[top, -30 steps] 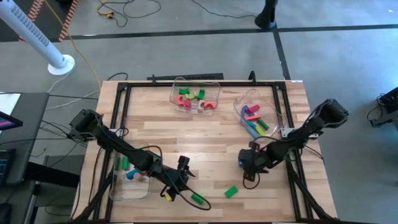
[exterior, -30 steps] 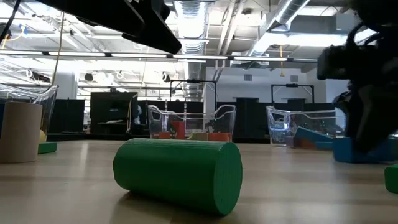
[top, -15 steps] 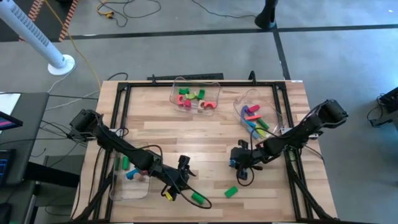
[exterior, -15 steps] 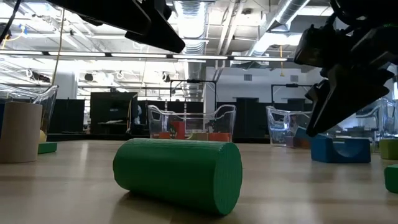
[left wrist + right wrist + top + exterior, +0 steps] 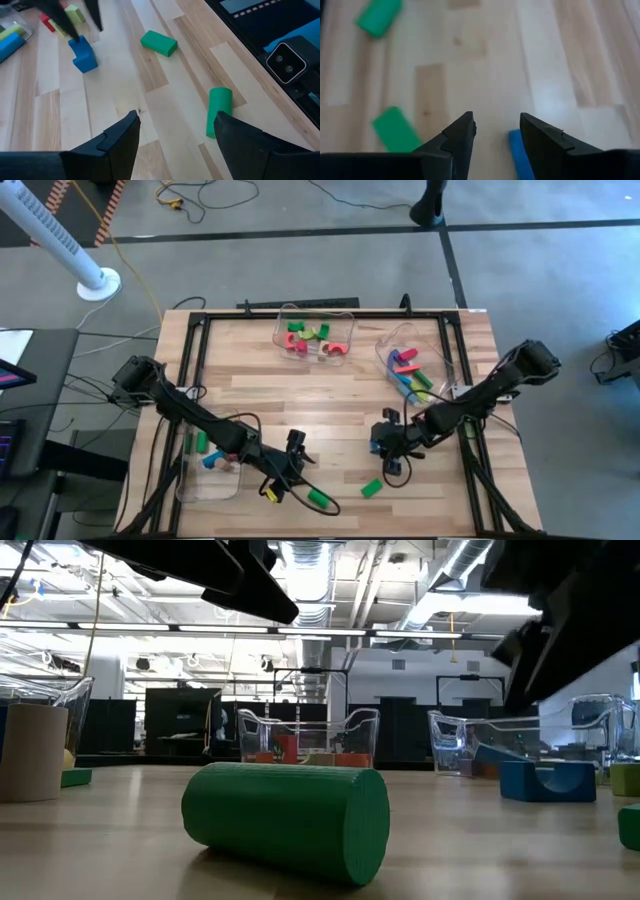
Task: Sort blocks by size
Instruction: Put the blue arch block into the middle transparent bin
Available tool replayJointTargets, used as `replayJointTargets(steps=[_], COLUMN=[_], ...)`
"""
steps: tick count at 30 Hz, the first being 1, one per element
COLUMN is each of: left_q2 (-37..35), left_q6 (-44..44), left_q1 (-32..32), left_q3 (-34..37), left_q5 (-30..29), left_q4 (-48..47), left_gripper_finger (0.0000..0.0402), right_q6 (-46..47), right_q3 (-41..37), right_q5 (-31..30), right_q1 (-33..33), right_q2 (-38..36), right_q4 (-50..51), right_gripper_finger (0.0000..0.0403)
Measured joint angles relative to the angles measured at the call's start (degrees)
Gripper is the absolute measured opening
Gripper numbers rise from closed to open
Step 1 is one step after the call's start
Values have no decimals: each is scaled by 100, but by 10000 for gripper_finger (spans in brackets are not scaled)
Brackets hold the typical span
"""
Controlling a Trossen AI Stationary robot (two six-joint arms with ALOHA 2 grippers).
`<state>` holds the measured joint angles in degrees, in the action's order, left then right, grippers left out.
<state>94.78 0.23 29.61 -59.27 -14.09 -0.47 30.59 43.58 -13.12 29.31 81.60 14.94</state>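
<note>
We are seeing right gripper (image 5: pixel 388 450) hovering open, holding nothing, over blue arch block (image 5: pixel 547 781) (lying opening up). Green cylinder (image 5: pixel 318 499) lying on side near front edge, long axis roughly along edge. Left gripper (image 5: pixel 292 470) gaping wide, empty, beside it.

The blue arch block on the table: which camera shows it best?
The left wrist view: the blue arch block stands mostly unobstructed on the wood. The low view shows it small, far right. In the high view it hides under the right tool; the right wrist view catches only an edge.
</note>
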Motion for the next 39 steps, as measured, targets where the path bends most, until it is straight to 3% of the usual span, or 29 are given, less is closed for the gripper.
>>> replayJointTargets(steps=[9,17,21,27,39], left_q2=[0,0,0,0,0], left_q6=[-11,-53,-105,-116,-72], left_q1=[0,-15,-15,-15,-15], left_q3=[8,252,330,330,330], left_q5=[0,0,1,2,0], left_q4=[6,378,497,498,501], left_gripper_finger=[245,244,244,245,245], right_q6=[222,242,538,937,813], right_q3=[84,84,82,69,-598], right_q5=[-43,-668,-974,-1295,-1216], right_q1=[599,1067,1083,937,664], right_q2=[19,20,20,20,20], right_q4=[99,383,955,1729,958], right_gripper_finger=[190,190,200,252,265])
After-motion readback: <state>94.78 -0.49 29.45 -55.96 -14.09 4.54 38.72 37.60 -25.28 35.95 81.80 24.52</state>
